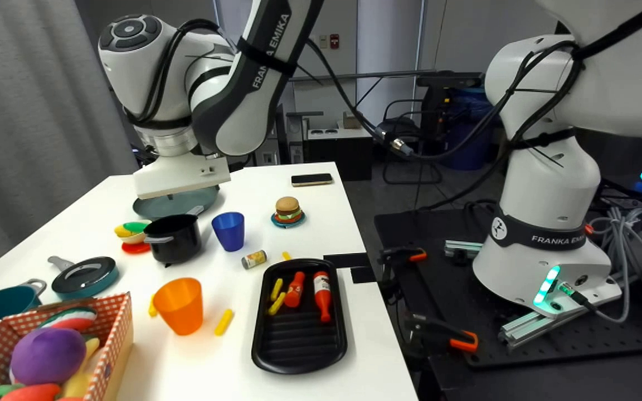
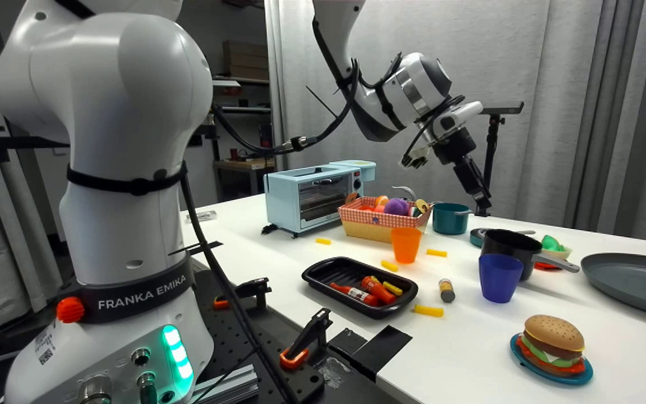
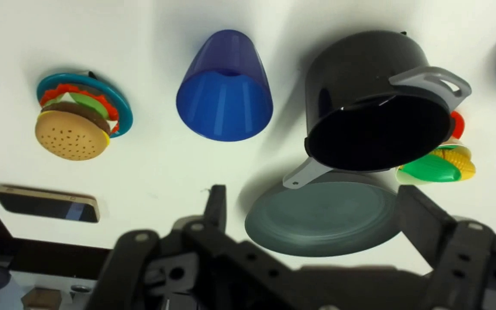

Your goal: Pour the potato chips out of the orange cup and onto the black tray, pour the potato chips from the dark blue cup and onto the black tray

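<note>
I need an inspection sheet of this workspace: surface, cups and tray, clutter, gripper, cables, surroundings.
Surface: white table; black patches at its edge; spills, nothing seen.
Orange cup: upright; contents cannot be told.
Dark blue cup: upright; nothing seen inside in the wrist view.
Black tray: holds two red bottles and yellow sticks; more sticks lie on the table.
Clutter: burger, phone, black pot, basket, among others.
Gripper: open, holding nothing.
Cables: black, strapped along the arm; snags, nothing seen.
Surroundings: gray curtain beyond the table; people, nothing seen.

Chip point(image 2: 428, 310) beside, perhaps against, tray point(image 1: 298, 348)
</note>
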Motion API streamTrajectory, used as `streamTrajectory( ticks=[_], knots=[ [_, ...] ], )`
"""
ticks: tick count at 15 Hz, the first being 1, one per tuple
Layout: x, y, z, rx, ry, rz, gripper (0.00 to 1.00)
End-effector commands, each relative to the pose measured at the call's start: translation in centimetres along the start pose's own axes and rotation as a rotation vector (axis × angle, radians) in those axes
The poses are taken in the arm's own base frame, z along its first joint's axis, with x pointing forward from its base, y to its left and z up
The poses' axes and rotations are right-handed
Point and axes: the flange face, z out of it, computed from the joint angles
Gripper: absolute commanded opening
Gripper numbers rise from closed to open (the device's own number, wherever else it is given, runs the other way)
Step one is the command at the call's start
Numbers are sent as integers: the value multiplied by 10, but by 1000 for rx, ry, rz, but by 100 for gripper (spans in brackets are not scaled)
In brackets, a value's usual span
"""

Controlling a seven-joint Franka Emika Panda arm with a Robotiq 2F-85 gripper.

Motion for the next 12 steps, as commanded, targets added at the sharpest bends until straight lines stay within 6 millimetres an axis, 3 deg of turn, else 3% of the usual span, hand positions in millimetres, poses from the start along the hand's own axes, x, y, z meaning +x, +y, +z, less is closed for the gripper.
streamTrajectory(
  ticks=[1,6,12],
  knots=[
    [-14,17,-40,-14,5,-95,100],
    [-42,34,-77,-62,-26,-200,100],
    [-66,57,-98,-46,-134,-268,100]
  ],
)
